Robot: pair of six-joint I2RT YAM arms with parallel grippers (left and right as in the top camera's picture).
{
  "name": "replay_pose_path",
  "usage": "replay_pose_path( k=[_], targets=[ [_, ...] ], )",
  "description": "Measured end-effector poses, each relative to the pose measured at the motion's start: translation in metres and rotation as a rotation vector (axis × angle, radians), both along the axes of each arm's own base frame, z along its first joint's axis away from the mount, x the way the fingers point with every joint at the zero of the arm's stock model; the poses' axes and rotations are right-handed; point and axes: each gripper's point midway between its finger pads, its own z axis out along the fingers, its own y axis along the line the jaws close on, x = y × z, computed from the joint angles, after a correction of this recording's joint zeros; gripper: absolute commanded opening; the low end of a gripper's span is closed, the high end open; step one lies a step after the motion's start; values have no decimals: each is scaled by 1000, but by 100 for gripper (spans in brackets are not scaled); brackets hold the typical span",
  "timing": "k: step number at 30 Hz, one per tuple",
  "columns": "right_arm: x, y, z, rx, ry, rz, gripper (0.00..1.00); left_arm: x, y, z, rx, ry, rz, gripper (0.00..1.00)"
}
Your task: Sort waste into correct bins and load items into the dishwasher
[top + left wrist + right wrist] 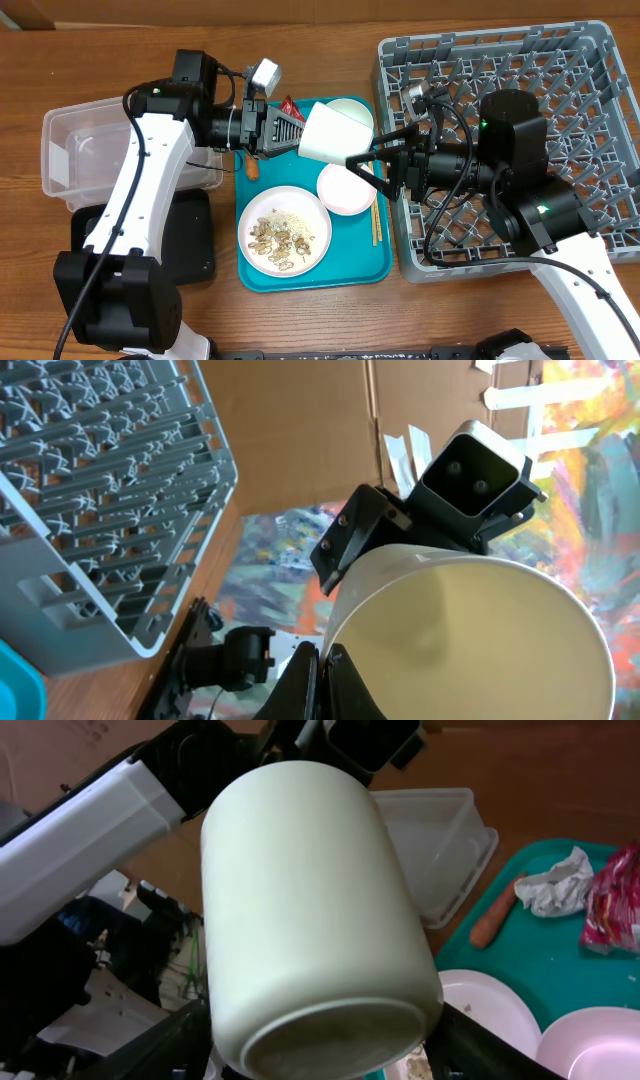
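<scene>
The small white cup (335, 130) hangs tilted in the air above the teal tray. My left gripper (292, 132) is shut on its rim, and the cup's inside fills the lower right of the left wrist view (470, 640). My right gripper (365, 150) is at the cup's base (310, 910), one finger against each side. The grey dish rack (560, 70) is on the right. A plate of beige scraps (285, 232), two white bowls (348, 188) (352, 112) and chopsticks (376, 222) lie on the tray. The carrot (495, 915), foil ball (560, 885) and red wrapper (612, 900) lie at its far-left end.
The teal tray (350, 270) sits mid-table. The clear tub (80, 150) is at the left, with the black tray (195, 240) in front of it. A small metal object (415, 92) lies in the rack's far-left corner. Both arms meet over the tray.
</scene>
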Motion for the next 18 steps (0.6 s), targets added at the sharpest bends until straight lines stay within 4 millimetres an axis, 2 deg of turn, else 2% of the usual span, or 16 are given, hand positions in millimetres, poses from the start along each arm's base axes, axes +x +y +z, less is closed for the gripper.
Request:
replay_pose_path(
  k=[5,11,15,18],
  targets=[
    [0,1,3,11,-14,14,73,0,0,0,-3,-3,-1,4],
    [-1,3,5,20,-23,26,62,-3,-4,1,-5,-3,-13,4],
    [-1,3,5,21,-20,28,62,-2,-4,1,-5,-3,-12,4],
    [-1,3,5,22,-18,29,73,-3,-4,1,-5,-3,-13,4]
  ],
)
